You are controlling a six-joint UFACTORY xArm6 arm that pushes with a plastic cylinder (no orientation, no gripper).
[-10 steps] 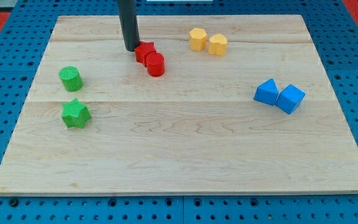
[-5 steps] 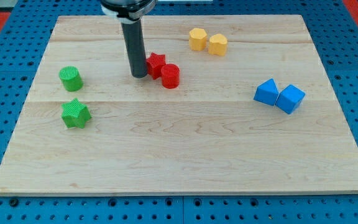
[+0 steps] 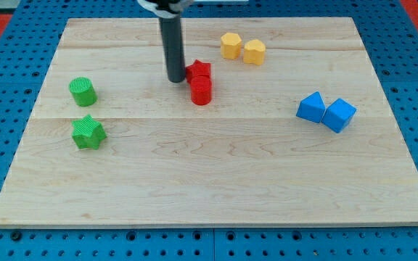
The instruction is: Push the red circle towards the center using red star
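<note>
My tip (image 3: 175, 79) beside red star (image 3: 199, 70)

Bright, even light falls from overhead on the pale board (image 3: 216, 174), with no glare on the wood and the grain lines sharp out to its edges. Shadows are short and soft: a faint dark rim hugs the base of the red circle (image 3: 201, 91) and the red star (image 3: 198, 71) just above it, and the rod throws only a small smudge at my tip (image 3: 175, 80), left of the star. Focus holds throughout, without visible blur or edge distortion.
</note>
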